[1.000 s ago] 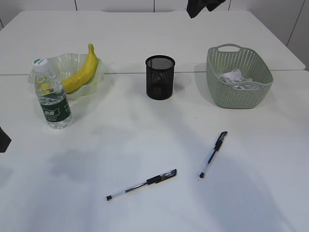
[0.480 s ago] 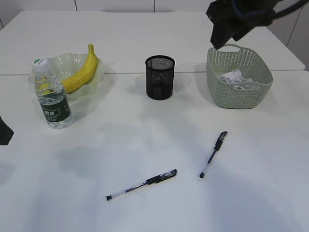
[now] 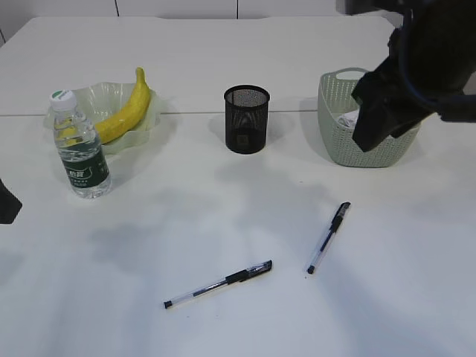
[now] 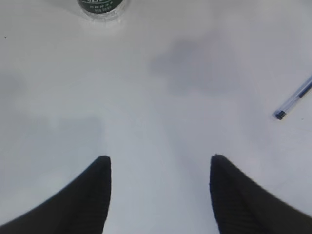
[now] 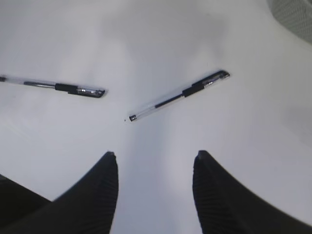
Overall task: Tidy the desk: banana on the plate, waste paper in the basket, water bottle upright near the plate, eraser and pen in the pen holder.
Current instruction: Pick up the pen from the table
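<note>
- The left gripper (image 4: 158, 195) is hovering with fingers (image 4: 92, 195) spread, grasping nothing, over the white table (image 3: 149, 312).
- The right gripper (image 5: 155, 192) is hanging released above two clear black-capped pens (image 5: 178, 95) lying apart.
- The black mesh pen holder (image 3: 246, 119) is standing mid-table; the capped plastic water bottle (image 3: 79, 145) is standing beside the translucent plate (image 3: 97, 97) holding the yellow banana (image 3: 126, 111).
- The right arm is hiding part of the grey-green woven basket (image 3: 335, 126).

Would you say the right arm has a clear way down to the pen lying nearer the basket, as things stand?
Probably yes. The right gripper hangs open and empty above the table, with that pen just ahead of its fingertips and nothing between. The other pen lies apart, to the side.
</note>
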Controlling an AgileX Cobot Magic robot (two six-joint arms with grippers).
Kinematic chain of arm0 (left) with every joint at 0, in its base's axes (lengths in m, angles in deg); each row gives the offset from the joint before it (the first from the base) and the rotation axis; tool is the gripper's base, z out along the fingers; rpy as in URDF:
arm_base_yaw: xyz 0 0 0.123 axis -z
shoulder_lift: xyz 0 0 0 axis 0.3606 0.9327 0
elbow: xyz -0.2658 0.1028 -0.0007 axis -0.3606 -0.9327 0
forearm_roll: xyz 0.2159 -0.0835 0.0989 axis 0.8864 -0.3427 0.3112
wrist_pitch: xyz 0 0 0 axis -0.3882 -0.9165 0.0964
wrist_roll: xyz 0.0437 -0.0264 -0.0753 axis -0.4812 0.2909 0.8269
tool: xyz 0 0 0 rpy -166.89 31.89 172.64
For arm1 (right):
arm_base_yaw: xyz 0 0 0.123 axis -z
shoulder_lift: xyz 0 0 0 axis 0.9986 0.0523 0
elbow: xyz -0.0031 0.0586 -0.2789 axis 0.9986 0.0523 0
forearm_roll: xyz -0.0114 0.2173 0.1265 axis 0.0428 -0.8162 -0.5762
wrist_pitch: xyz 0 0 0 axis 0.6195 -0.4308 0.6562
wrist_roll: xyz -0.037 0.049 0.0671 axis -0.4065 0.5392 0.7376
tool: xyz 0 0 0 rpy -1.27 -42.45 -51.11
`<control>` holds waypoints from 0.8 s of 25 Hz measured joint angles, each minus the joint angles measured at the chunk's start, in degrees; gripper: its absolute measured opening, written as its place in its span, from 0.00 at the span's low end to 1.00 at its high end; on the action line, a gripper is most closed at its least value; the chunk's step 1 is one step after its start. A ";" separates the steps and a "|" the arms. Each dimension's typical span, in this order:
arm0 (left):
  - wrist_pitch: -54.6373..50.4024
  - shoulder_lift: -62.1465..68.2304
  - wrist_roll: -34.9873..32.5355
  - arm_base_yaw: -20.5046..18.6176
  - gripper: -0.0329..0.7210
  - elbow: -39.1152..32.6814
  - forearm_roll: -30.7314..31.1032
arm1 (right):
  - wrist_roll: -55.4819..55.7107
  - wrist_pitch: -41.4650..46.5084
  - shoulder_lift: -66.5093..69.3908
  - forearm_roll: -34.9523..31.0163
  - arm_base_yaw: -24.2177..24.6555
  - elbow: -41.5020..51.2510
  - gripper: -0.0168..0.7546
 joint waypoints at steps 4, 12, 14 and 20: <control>0.00 0.00 -1.03 0.00 0.64 0.00 -0.10 | 0.06 -0.09 -1.96 -0.15 0.00 4.02 0.51; 0.77 0.00 -4.45 0.00 0.63 0.00 -0.99 | 0.06 -0.36 -3.79 -0.75 0.00 7.48 0.51; 1.03 0.00 -5.88 0.24 0.63 0.00 -2.17 | 0.06 -0.36 -3.82 -1.21 0.00 7.60 0.50; 3.38 0.00 -9.80 5.28 0.62 0.00 -3.91 | 0.06 -0.40 -3.82 -1.46 0.00 7.60 0.50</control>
